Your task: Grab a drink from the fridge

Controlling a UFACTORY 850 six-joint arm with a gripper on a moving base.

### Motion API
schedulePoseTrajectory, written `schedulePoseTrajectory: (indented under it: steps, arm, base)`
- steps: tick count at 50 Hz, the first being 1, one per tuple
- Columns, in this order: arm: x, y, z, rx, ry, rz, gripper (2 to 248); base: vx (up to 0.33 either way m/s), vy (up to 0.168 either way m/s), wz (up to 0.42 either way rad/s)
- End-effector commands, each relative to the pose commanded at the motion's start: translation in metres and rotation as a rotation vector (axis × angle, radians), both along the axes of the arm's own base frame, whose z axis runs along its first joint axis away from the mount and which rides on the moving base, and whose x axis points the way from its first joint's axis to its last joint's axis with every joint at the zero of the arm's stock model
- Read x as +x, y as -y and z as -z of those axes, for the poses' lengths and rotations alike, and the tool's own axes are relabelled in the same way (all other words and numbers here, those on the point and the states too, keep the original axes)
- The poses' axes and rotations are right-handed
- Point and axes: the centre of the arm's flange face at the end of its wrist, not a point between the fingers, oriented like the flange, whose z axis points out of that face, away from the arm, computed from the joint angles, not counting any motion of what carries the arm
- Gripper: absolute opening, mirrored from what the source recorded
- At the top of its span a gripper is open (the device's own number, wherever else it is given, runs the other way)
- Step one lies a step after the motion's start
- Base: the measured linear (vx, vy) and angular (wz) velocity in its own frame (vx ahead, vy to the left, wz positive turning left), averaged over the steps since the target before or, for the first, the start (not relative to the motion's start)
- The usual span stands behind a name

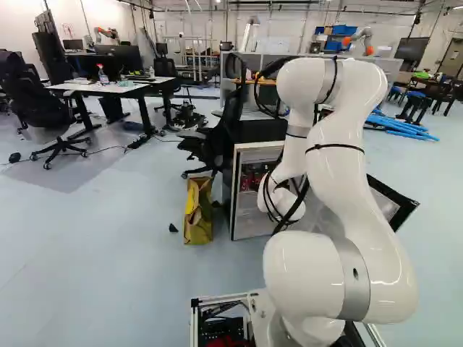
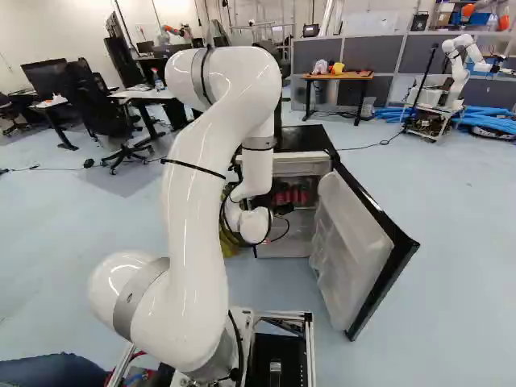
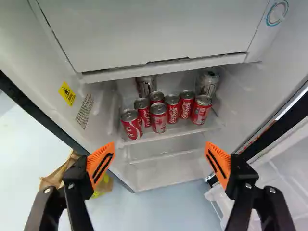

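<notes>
Two fingers of the gripper point(image 3: 160, 161) stand wide apart, released. Fridge door point(image 2: 348, 238) swung open; yellow bag point(image 1: 197, 211) on the floor beside the fridge point(image 3: 168, 171). Ahead of the gripper, on a shelf point(image 3: 180, 131) inside: seven red cans point(image 3: 159, 118), clustered upright. Two silvery cans point(image 3: 209, 83) stand behind, apart.

Red drink cans point(image 3: 159, 118) stood clustered upright ahead of the gripper point(image 3: 160, 162), silvery cans point(image 3: 208, 84) stood farther ahead, white-lined fridge point(image 3: 149, 33) stood open around them
</notes>
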Motion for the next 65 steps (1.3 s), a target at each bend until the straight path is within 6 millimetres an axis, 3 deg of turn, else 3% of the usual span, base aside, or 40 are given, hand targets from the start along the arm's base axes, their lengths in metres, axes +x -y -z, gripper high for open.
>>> schedulePoseTrajectory:
  steps: [38, 65]
  arm:
    - [0.009, -0.002, 0.038, 0.019, 0.063, -0.043, 247]
    - [0.021, 0.005, 0.075, 0.024, 0.051, -0.036, 247]
  base:
    - [0.000, 0.000, 0.000]
    - [0.000, 0.000, 0.000]
